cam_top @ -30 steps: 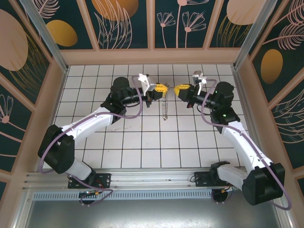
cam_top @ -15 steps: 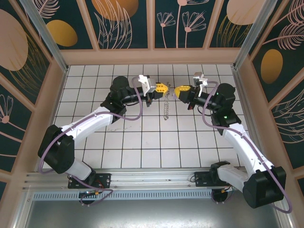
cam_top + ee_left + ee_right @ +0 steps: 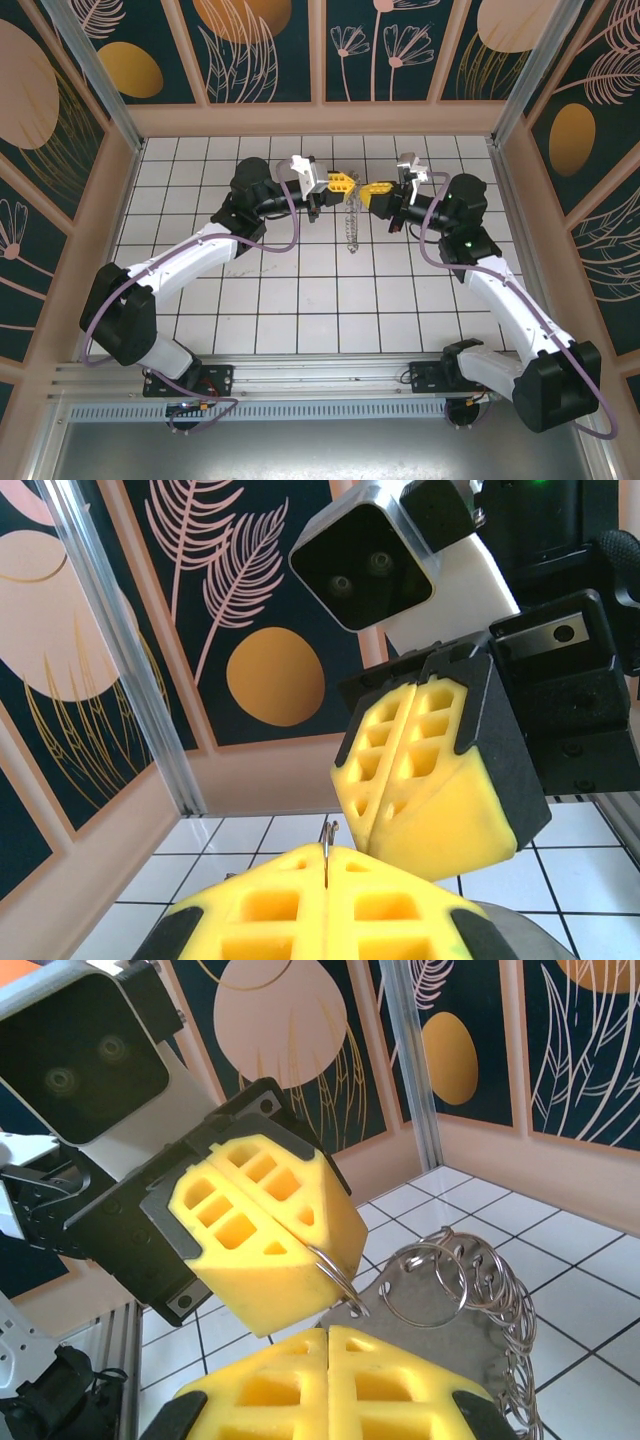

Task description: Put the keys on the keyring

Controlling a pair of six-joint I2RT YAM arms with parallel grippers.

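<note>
Over the far middle of the bench (image 3: pixel 300 310) the left tool (image 3: pixel 342 184) and right tool (image 3: pixel 376 193) meet almost tip to tip, with a small gap between them. From the left tool's pads the keyring (image 3: pixel 350 228) trails toward 6 o'clock, blocking the way beneath. The left arm (image 3: pixel 200 255) slants in from 7 o'clock and the right arm (image 3: pixel 500 290) from 5 o'clock. Between them, at 6 o'clock of the keyring, lies a wide stretch of bare tiles. At 12 o'clock the back wall (image 3: pixel 320 118) stands near, leaving a narrow strip. Side walls close 9 and 3 o'clock.
</note>
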